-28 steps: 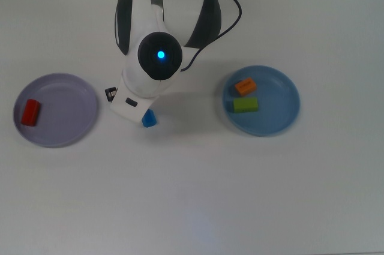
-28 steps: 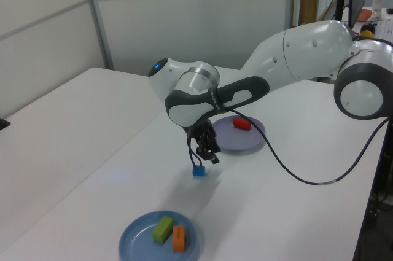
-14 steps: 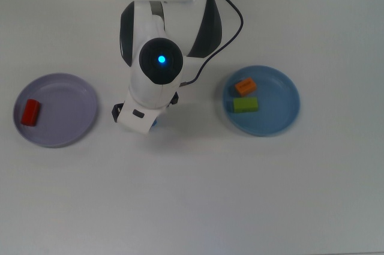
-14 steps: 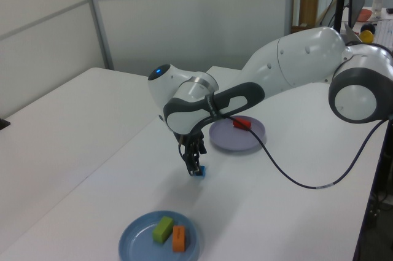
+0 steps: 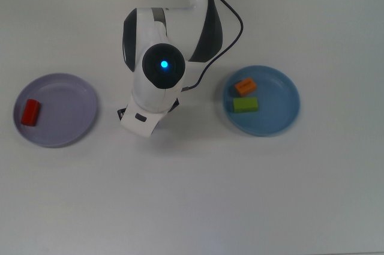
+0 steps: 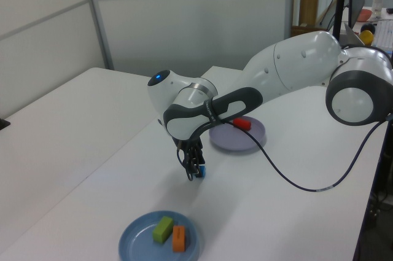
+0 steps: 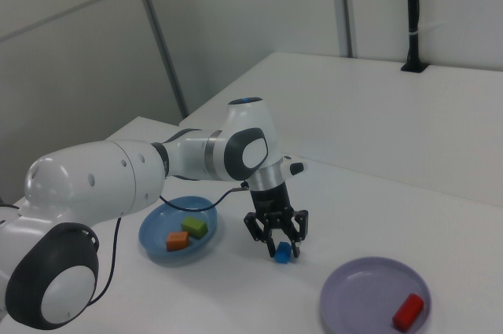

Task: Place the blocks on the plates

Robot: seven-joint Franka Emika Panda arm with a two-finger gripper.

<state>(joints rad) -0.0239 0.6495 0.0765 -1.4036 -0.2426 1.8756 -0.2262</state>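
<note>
Lowered since before, gripper (image 7: 277,241) straddles blue cube (image 7: 283,252) on table (image 5: 192,195), fingers spread; lavender plate (image 5: 72,126) holds red block (image 5: 30,112), blue plate (image 5: 279,117) orange (image 5: 245,86), green (image 5: 245,105).

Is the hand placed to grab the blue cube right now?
Probably yes. The hand is spread open directly over the blue cube on the table, fingers reaching down around it, with nothing else nearby.
</note>
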